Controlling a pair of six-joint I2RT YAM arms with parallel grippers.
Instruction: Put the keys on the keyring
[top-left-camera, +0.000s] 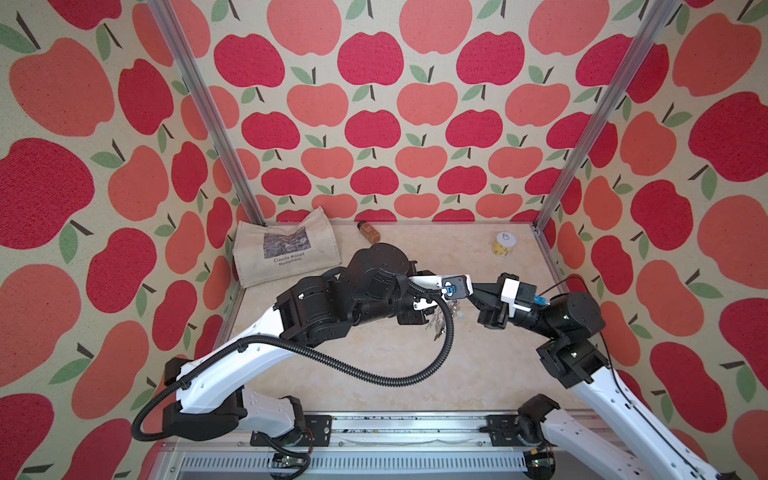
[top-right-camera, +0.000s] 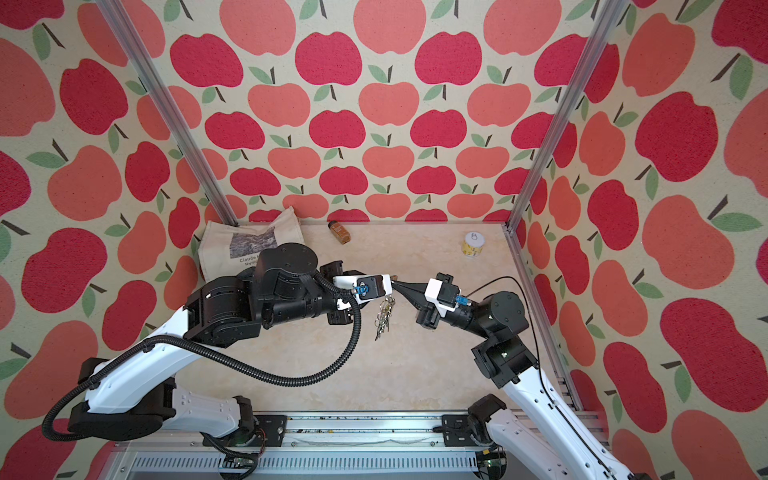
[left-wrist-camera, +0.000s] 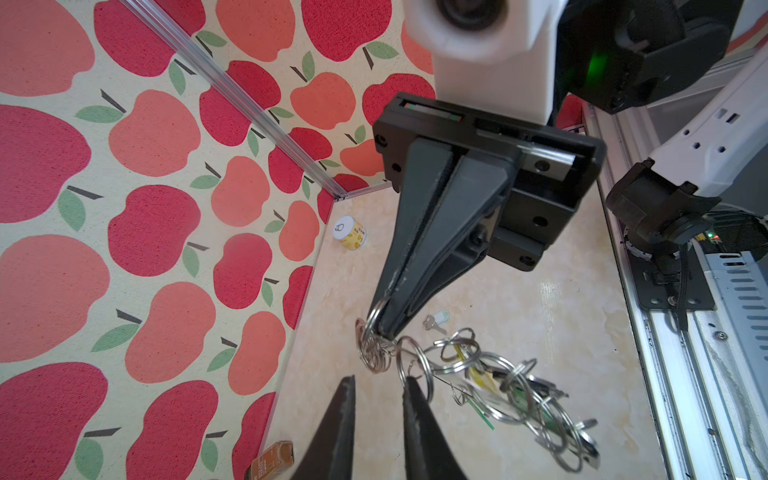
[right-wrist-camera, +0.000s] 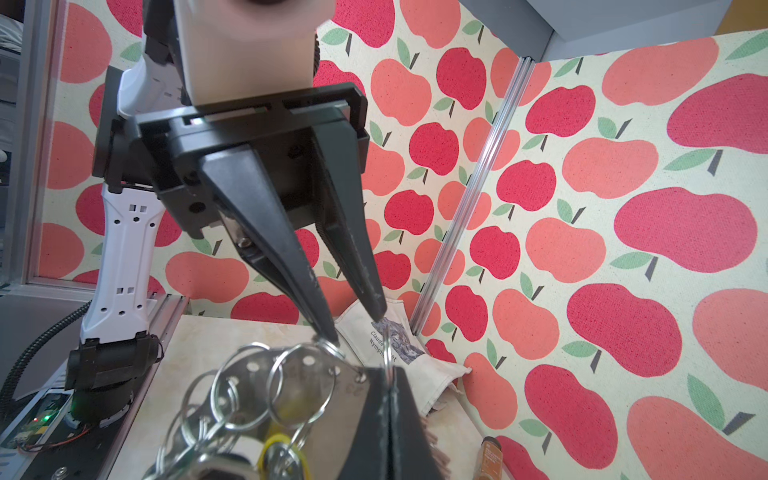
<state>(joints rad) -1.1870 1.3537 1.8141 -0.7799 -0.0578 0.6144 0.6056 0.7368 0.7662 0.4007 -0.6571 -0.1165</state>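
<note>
Apple-print walls enclose the marbled beige tabletop (top-left-camera: 374, 365), above which both arms meet near the middle. The right gripper (left-wrist-camera: 384, 328) is clamped on one end of the keyring (right-wrist-camera: 291, 374), so the grey perforated plate and its row of split rings hang below the tips, clear of the surface. The left gripper (right-wrist-camera: 353, 326) faces it with jaws apart and empty. In the right wrist view, one of its fingertips (right-wrist-camera: 326, 328) touches a split ring (right-wrist-camera: 332, 348) at the plate's edge. The key with the pale mint tag (left-wrist-camera: 435, 321) lies flat on the tabletop, apart from both grippers. Treat the step in hand as preparing a ring, with the key not yet collected. Hold the right grip firm so that the plate does not swing. Select one ring only: the rings overlap, and a fingertip set between two is likely to drag both. Work the tip into the ring's split, not against its flat side. Before you fetch the key, draw the left gripper straight back so that it does not snag the bundle. Approach the key from above and grip the tag, not the thin metal blade. Leave the key's hole exposed for threading. Close the jaws evenly, because the tag may slide on the smooth surface.
</note>
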